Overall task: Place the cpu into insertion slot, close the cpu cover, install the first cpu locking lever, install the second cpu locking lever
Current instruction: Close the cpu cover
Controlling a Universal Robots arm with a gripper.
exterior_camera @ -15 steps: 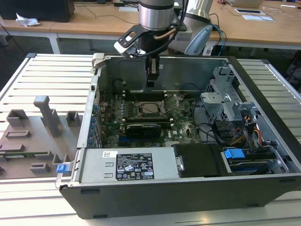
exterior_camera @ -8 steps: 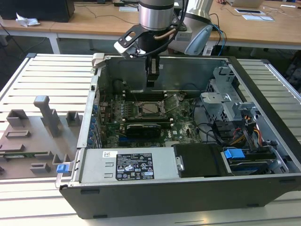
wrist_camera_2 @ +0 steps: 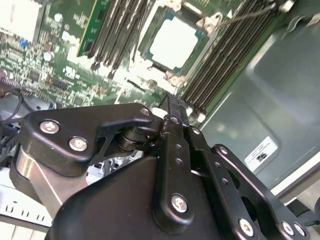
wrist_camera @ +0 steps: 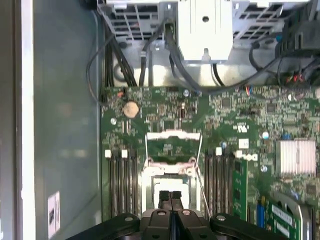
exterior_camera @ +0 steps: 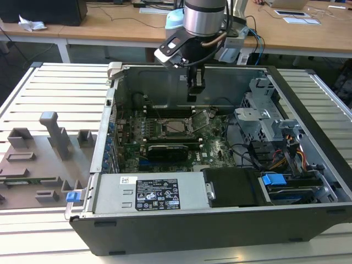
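1. Cpu lies flat in the socket on the green motherboard.
2. Cpu cover stands tilted up at the socket's edge, not closed.
3. Gripper hangs just above the socket, fingers pressed together, holding nothing.
4. Open computer case surrounds the socket and rests on the bench.

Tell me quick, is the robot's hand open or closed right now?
Hand: closed, fingertips pressed together, nothing seen between them, above the cpu that lies in its socket.
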